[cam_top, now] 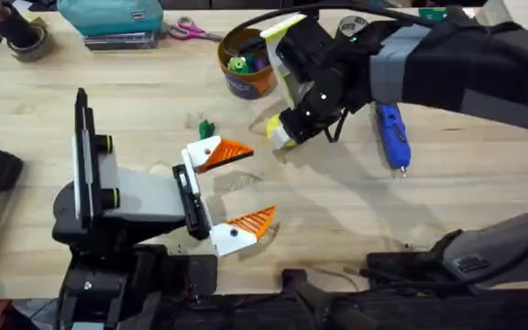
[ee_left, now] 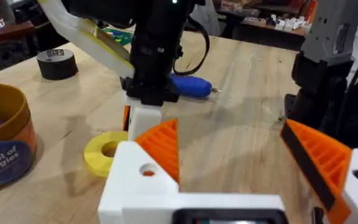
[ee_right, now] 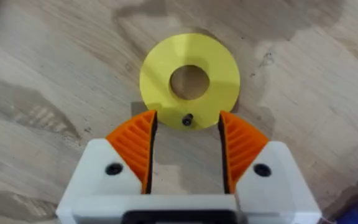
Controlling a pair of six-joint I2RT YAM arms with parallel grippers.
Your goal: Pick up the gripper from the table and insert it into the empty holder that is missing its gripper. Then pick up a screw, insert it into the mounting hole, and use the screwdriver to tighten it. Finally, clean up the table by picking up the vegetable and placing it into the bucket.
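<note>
The left arm's gripper (cam_top: 236, 188), 2 white angular plastic blocks faced with ribbed orange wedges, is held well above the pale wooden surface (cam_top: 337, 211) with its fingers spread wide apart and nothing between them. In the overhead view 1 orange wedge (cam_top: 230, 151) points toward the middle of the surface and the other (cam_top: 253, 220) sits nearer the arm bases.

The right arm reaches across from the lower right, and its gripper (cam_top: 280, 137) hangs just above a flat yellow ring-shaped disc (ee_right: 189, 78) lying on the surface. In the right wrist view its 2 orange ribbed fingers (ee_right: 135, 143) stand apart, and a small dark screw (ee_right: 187, 119) rests on the near edge of the disc, between the fingertips; neither finger touches it.

The blue pen-shaped screwdriver (cam_top: 393, 133) lies flat on the surface just beyond the right gripper, its thin metal tip pointing toward the arm bases. The small dark green toy vegetable (cam_top: 205, 128) lies on the surface near the far finger of the left gripper. The round yellow-orange bucket with a dark blue lower band (cam_top: 247, 64) stands upright toward the far side, with coloured toy pieces inside. A black tape roll (ee_left: 57, 64) rests flat farther off.
</note>
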